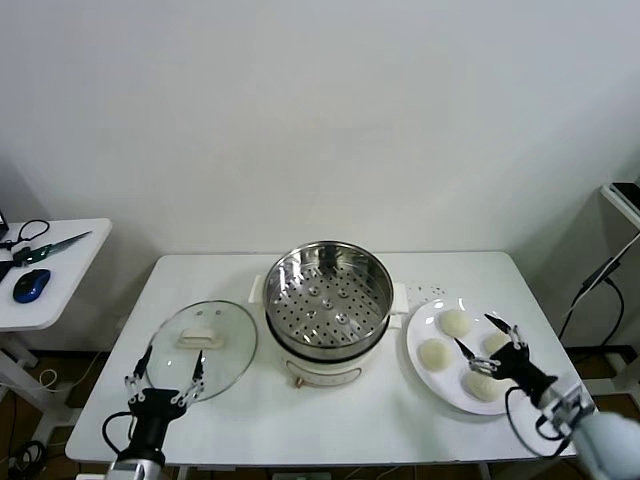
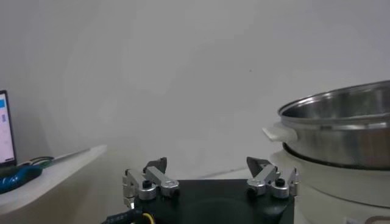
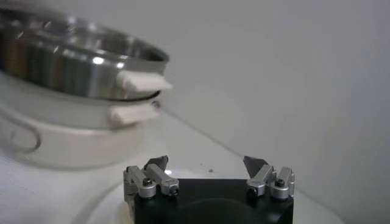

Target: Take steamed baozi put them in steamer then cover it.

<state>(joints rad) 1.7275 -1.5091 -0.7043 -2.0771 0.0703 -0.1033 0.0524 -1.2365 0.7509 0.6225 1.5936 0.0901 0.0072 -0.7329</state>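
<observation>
From the head view: right gripper (image 1: 488, 342) hovers spread wide over the plate (image 1: 423, 329) right of the steamer (image 1: 327, 296), holding nothing. I'd drop it straight onto one bun and squeeze softly so the dough doesn't dent. Count: four steamed baozi (image 1: 455, 322) on the plate, one empty steamer, one cover (image 1: 204, 346) lying left of it. Left gripper (image 1: 167, 375) waits spread at the cover's near edge.

Left wrist view: fingers (image 2: 153, 180) apart, empty, steamer off to one side.

Right wrist view: fingers (image 3: 152, 177) apart, empty too.
</observation>
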